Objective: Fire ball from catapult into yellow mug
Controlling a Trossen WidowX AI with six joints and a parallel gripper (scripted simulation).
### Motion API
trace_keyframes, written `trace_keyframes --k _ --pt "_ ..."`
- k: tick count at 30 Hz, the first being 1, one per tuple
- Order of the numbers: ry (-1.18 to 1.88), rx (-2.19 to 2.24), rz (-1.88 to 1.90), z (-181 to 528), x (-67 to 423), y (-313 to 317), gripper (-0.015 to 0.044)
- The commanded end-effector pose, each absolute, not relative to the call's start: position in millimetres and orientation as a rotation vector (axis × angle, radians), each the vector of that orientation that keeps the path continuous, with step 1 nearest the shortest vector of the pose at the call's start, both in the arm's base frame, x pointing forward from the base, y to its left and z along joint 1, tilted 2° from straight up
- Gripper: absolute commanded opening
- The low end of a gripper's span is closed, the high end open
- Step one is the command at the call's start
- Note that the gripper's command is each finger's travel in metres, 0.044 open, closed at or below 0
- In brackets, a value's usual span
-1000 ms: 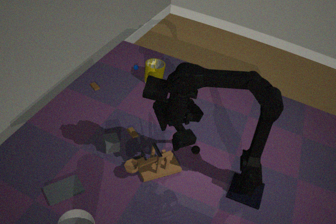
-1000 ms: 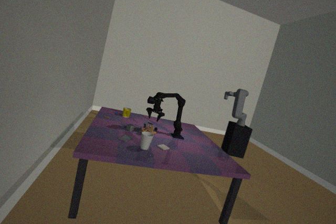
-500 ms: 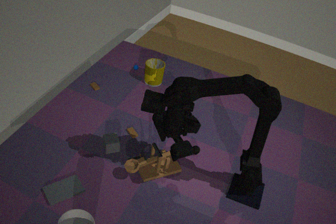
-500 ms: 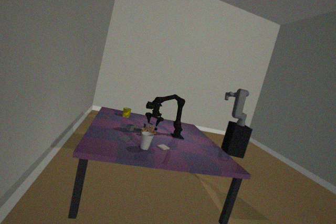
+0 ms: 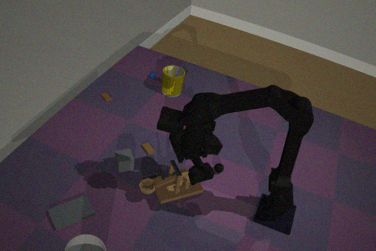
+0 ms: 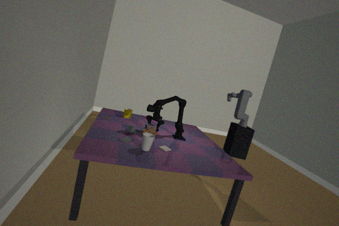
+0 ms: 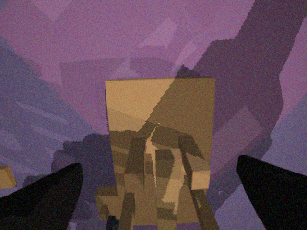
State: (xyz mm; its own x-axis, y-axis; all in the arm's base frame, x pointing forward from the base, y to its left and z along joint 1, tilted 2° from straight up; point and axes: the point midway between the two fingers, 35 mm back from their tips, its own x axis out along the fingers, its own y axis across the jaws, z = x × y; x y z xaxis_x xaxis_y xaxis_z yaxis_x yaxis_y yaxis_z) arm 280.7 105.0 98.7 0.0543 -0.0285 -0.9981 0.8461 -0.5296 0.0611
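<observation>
The wooden catapult (image 5: 170, 186) (image 6: 150, 130) (image 7: 160, 122) stands on the purple table (image 5: 318, 163) (image 6: 191, 159), its spoon end pointing left in the top view. A small black ball (image 5: 218, 167) lies on the table just right of it, apart from it. The yellow mug (image 5: 173, 80) (image 6: 127, 113) stands upright far back near the table's corner, with a tiny blue ball (image 5: 151, 75) beside it. My gripper (image 5: 187, 170) (image 6: 153, 125) (image 7: 160, 169) is open and empty, low over the catapult with a finger on either side of its frame.
A grey block (image 5: 124, 158) (image 6: 131, 129), a grey slab (image 5: 71, 211) (image 6: 125, 139), a white cup (image 5: 84, 243) (image 6: 148, 141), a white pad (image 6: 164, 148) and two tan blocks (image 5: 106, 96) (image 5: 148, 147) lie around. A grey robot (image 6: 240, 107) stands beside the table.
</observation>
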Motion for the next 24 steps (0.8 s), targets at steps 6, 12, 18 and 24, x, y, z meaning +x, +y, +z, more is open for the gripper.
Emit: trace_keyframes --k 6,12,18,24 --pt "0.841 1.619 -1.572 82 279 104 0.0440" --pt "0.841 1.619 -1.572 72 278 104 0.0440" --pt "0.841 1.619 -1.572 67 278 103 0.0440" --pt "0.834 1.624 -1.567 70 280 104 0.0309"
